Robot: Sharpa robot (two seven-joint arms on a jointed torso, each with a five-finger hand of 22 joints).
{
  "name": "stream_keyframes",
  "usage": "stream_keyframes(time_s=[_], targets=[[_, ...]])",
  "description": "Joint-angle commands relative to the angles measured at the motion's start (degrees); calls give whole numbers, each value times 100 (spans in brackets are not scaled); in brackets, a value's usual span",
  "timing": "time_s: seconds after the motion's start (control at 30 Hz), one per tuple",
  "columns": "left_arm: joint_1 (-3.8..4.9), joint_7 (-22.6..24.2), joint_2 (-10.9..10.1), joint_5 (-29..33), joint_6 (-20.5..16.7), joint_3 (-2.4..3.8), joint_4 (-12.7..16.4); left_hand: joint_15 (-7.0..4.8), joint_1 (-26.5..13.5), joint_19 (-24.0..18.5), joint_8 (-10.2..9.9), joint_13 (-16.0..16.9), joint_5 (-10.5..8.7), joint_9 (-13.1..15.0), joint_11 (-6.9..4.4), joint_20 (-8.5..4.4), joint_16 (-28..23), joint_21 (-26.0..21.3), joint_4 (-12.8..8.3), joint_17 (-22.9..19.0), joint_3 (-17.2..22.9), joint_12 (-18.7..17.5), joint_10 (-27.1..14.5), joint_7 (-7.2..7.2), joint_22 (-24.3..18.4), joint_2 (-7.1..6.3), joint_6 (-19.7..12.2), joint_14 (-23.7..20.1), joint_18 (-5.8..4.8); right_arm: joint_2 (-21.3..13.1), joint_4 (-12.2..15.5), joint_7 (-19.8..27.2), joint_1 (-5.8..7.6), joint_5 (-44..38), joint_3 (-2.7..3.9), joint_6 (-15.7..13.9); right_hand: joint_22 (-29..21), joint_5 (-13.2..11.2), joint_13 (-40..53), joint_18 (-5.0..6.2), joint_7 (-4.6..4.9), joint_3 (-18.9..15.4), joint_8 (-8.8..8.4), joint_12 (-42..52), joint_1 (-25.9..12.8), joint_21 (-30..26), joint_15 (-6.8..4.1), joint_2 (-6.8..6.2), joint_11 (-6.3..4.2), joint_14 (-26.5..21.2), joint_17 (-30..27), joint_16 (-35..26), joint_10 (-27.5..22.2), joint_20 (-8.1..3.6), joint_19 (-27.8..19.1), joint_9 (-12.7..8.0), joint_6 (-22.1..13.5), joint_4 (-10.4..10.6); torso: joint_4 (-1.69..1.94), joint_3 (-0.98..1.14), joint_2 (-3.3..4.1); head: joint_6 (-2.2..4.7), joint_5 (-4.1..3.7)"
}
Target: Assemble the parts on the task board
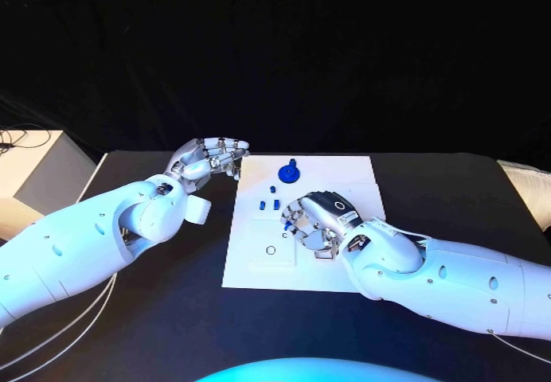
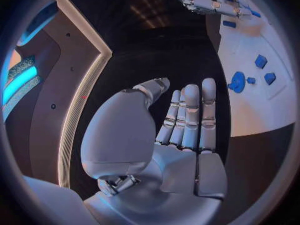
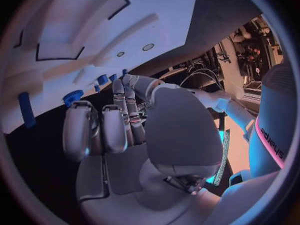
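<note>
Over the white rectangular task board (image 1: 345, 171), my right hand (image 1: 319, 223) hovers low with fingers curled down; left hand (image 1: 212, 161) waits at the board's far left corner.
Right hand sits above the middle of the board, fingers bent in toward the small blue parts (image 1: 271, 205); it pinches a small blue part, visible between the fingertips; left hand is flat, fingers straight and close together, holding nothing, just beside the board edge; round blue knob-shaped part (image 1: 290, 172) stands near the far edge, well clear of both hands; risk as I judge it: curled right fingers could sweep or tip the loose small pieces beside them when I lower; partly blocked fingertip sight means a mis-grip or a part dropped off its slot; left hand close to the edge could nudge the board and shift everything.
</note>
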Motion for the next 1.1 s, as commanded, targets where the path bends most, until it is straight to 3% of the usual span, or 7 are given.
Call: stream_keyframes(time_s=[0.03, 0.17, 1.1], targets=[[-5, 31, 7, -47, -3, 6, 24, 13, 47, 47, -14, -8, 38, -5, 39, -11, 27, -15, -30, 3, -8, -33, -10, -2, -9, -24, -25, 6, 83, 47, -33, -174, -40, -372, -2, 131, -7, 26, 5, -68, 30, 37, 34, 17, -16, -11, -44, 55, -17, 238, -10, 5, 49, 9, 109, 12, 2, 4, -7, 8, 2, -47, 60], [-7, 28, 6, -48, 3, 6, 25, 13, 47, 47, -14, -8, 38, -5, 39, -11, 27, -15, -30, 3, -8, -33, -10, -2, -9, -24, -25, 6, 83, 84, -55, -286, -73, -468, -4, 175, -9, 26, 4, -67, 31, 38, 35, 17, -17, -14, -44, 55, -17, 238, -6, 8, 48, 9, 107, 14, 2, 2, -2, 5, 2, -100, 96], [-24, 27, 11, -49, 14, 6, 16, 18, 42, 55, -24, -13, 39, -15, 45, -9, 30, -18, -23, 0, -18, -38, -8, 6, -12, -22, -48, 7, 82, 221, -174, -483, -123, -665, -9, 522, -10, 16, 3, -66, 36, 42, 41, 16, -32, -16, -41, 53, -13, 234, -17, 5, 46, 11, 104, 23, -2, -3, 9, -10, -2, -201, 139]])
